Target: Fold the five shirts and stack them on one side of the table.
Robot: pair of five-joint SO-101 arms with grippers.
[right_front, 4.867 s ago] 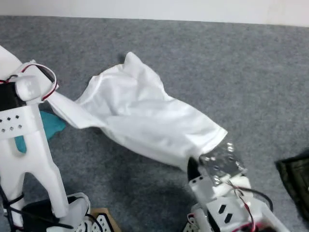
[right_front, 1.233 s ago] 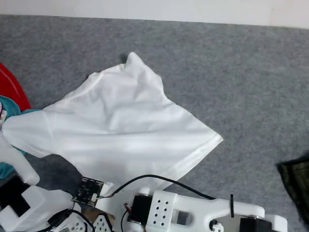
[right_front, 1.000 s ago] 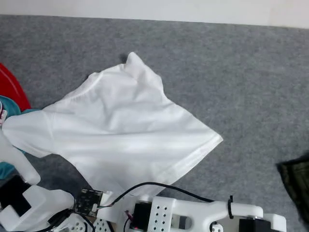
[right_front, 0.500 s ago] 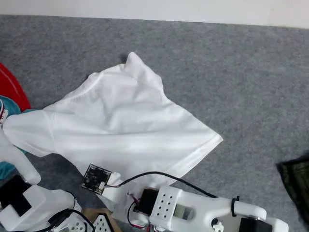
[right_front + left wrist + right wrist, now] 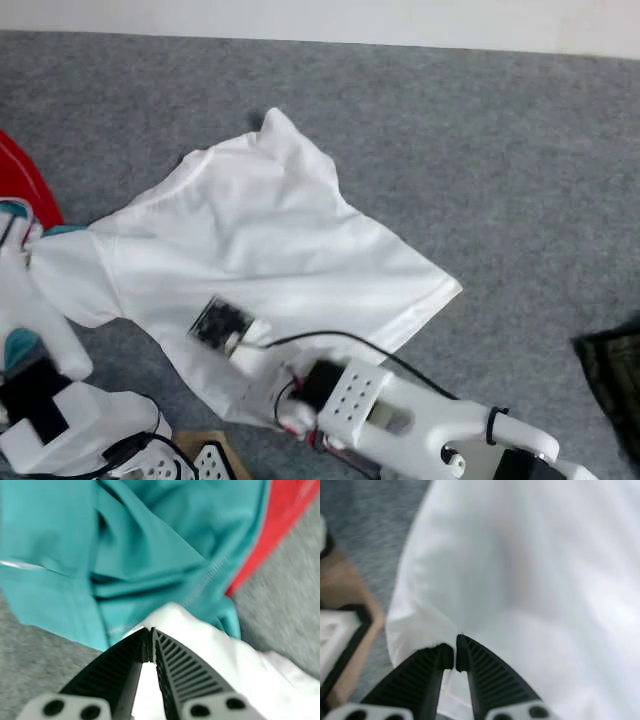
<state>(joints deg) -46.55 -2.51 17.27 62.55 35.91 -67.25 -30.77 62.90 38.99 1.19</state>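
6 o'clock, near edge: right arm (image 5: 400, 425) sits low over the near hem of the white shirt (image 5: 270, 250). Right tool (image 5: 455, 651): fingers pressed together on that hem, cloth pinched at the tips. Tan flat piece (image 5: 350, 610) just beside the hem, at the near edge.

8 o'clock: left arm (image 5: 40, 330) at the left edge of the table (image 5: 500, 150). Left tool (image 5: 150, 632): closed on the tip of the shirt's sleeve, white cloth caught at the ribbed fingers. Teal shirt (image 5: 150, 545) bunched just beyond it, touching the sleeve. Red shirt (image 5: 15, 175) past the teal at 9 o'clock, cut by the frame edge. Crowded corner, little room.

Centre: white shirt spread mostly flat, off-centre toward 8 o'clock. One corner points to 4 o'clock, a peaked fold toward 11 o'clock. Shallow wrinkles.

4 o'clock, right edge: dark garment (image 5: 612, 385), well apart from the white shirt, grey gap between.

12 through 3 o'clock: a broad stretch of grey table between the shirt and the far edge, pale strip (image 5: 320, 15) beyond. Widest room for moving.
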